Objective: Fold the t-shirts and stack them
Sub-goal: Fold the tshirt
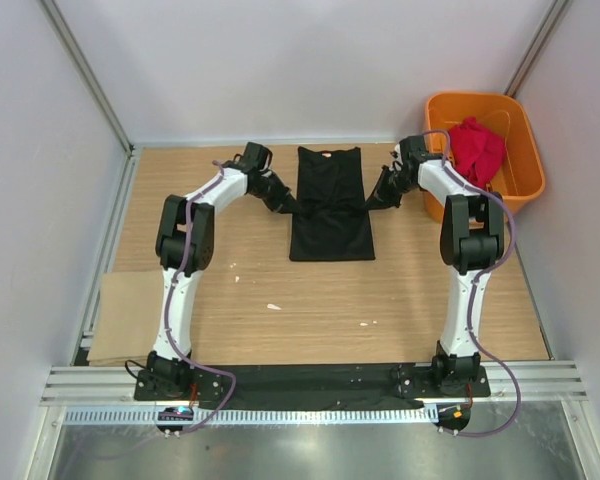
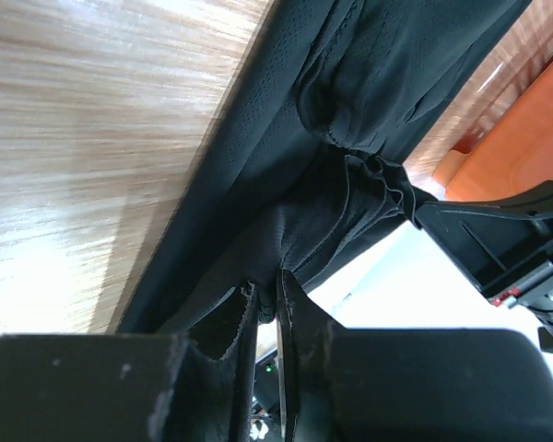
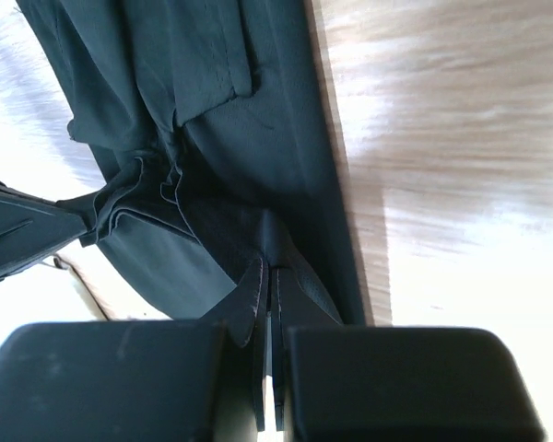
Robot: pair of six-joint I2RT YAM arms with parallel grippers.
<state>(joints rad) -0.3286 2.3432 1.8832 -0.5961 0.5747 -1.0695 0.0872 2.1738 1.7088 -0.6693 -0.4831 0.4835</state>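
Note:
The black t-shirt (image 1: 330, 205) lies on the table as a long narrow rectangle, sides folded in. My left gripper (image 1: 292, 206) is shut on its left edge, pinching black cloth (image 2: 286, 230) between the fingertips. My right gripper (image 1: 370, 203) is shut on its right edge, with black cloth (image 3: 249, 212) bunched at the fingertips. The red t-shirt (image 1: 477, 150) lies crumpled in the orange basket (image 1: 515, 160) at the back right, beside the right arm.
A flat tan cardboard sheet (image 1: 130, 315) lies at the table's left edge. White walls and a metal rail (image 1: 100, 260) bound the table. A few small white specks (image 1: 273, 306) lie on the wood in front of the shirt.

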